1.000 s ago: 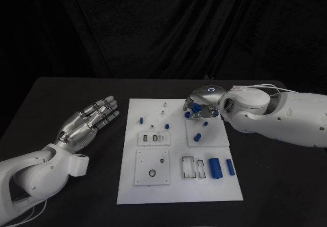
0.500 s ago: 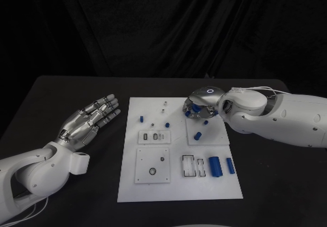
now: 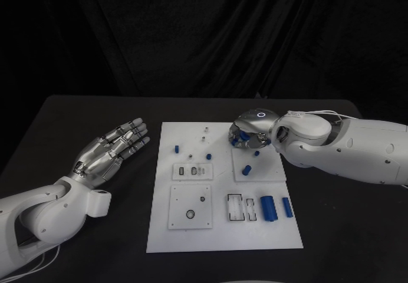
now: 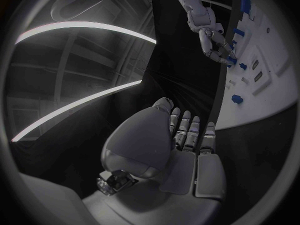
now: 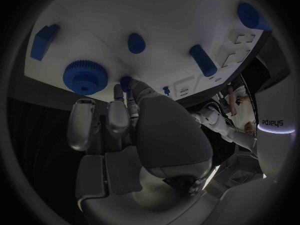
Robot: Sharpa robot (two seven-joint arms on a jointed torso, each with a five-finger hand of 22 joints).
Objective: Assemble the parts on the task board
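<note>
Head view shows my black desk (image 3: 76, 118) with the white task board (image 3: 223, 233) lying flat in the middle, its long side running away from me.

My right arm (image 3: 348, 150) comes in low over the far right corner of the board. My right hand (image 3: 248, 134) points its fingers down at the board there. From the right wrist view, my fingertips (image 5: 127, 85) touch a small blue part (image 5: 124, 80) on the board, just beside a blue gear (image 5: 85, 77) that lies flat. I cannot tell if I am really holding that small part or only touching it.

My left hand (image 3: 111, 151) hovers off the board, on its left side, flat with the fingers spread apart and holding nothing.

On the board's near right side, two long blue parts lie side by side. The big blue cylinder (image 3: 269, 207) and the thinner blue bar (image 3: 288, 207) both point away from me. Just left of them are two slots (image 3: 240, 209) with black edges.

A short blue peg (image 3: 246, 171) lies tilted near the middle right. Small blue pieces (image 3: 178, 148) stand on the far left part of the board.
</note>
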